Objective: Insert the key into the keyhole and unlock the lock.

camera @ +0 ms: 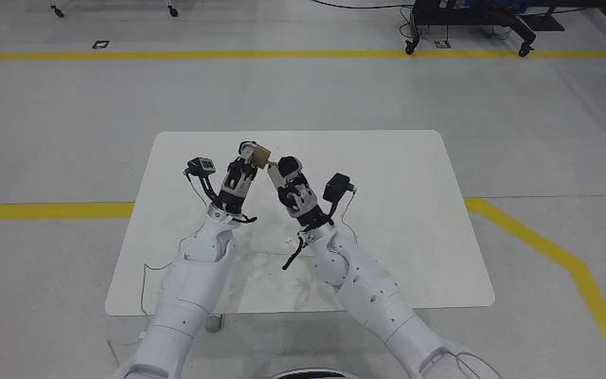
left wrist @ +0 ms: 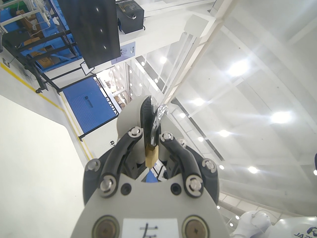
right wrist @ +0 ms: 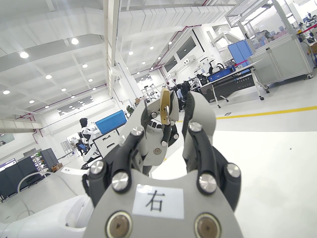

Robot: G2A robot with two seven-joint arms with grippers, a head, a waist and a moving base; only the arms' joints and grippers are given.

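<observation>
Both arms are raised over the white table (camera: 407, 189), with their grippers meeting near its far middle. My left gripper (camera: 246, 157) (left wrist: 154, 115) is shut on a brass padlock (camera: 257, 152) (left wrist: 151, 158), whose silver shackle (left wrist: 158, 121) pokes out between the fingers. In the right wrist view the padlock (right wrist: 164, 108) faces me edge-on, and a small silver key (right wrist: 168, 112) sticks out of its keyhole. My right gripper (camera: 277, 171) (right wrist: 168, 102) stands open just in front of it, one finger on either side of the key without touching it.
The table's far edge lies close to both grippers, and bare white tabletop spreads to the left and right. Grey floor with yellow lines surrounds the table. A dark wheeled stand (camera: 473, 19) stands far behind.
</observation>
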